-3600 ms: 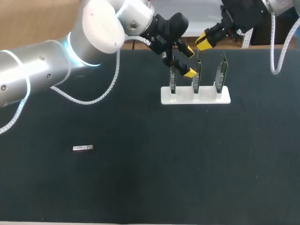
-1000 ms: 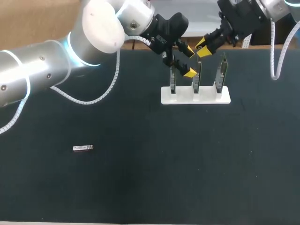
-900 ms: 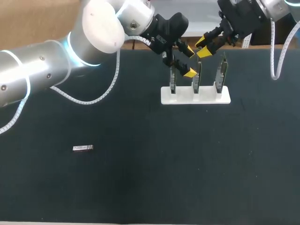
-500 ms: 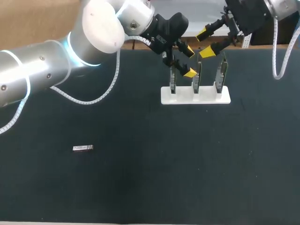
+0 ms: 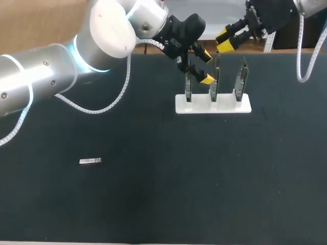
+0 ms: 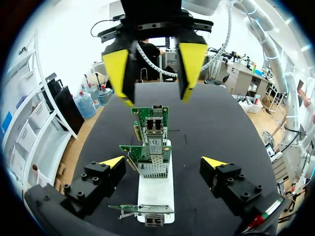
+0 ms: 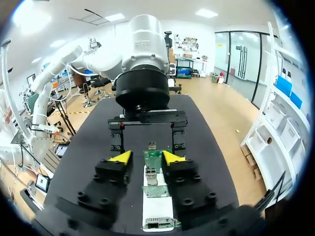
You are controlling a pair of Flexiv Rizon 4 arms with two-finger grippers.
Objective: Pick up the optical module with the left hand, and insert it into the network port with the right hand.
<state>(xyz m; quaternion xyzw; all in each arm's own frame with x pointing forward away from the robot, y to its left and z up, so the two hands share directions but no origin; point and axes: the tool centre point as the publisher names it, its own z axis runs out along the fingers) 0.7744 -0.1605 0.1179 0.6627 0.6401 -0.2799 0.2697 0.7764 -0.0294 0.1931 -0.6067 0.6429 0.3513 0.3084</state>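
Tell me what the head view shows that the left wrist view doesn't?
Only the head view shows the small optical module lying alone on the table, far from the white stand. Only the left wrist view shows the metal ports on the green cards. Both show that stand, its three cards, and the left gripper and right gripper, both open.

A dark, matte worktop (image 5: pixel 168 194) under even light, faintly speckled, spanning nearly the whole head view.

Black table (image 5: pixel 153 204): optical module (image 5: pixel 90 161) lying left; white rack (image 5: pixel 213 103) far side.
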